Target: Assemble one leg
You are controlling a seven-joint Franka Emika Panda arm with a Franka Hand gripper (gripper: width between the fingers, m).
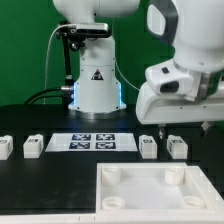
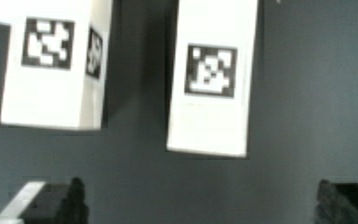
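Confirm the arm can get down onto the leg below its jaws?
Probably yes. The arm hangs over the leg, jaws open wide, with nothing between. The neighbouring leg lies close beside it but apart, so watch that side.

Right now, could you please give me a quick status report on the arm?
Gripper open, empty, hovering. Two legs beneath it, side by side, neither grasped. Nothing in the way.

Two legs (image 1: 33,146) lie at the exterior view's left of the marker board (image 1: 90,142), two more legs (image 1: 148,147) at its right, and the flat square part (image 1: 150,200) lies before them.
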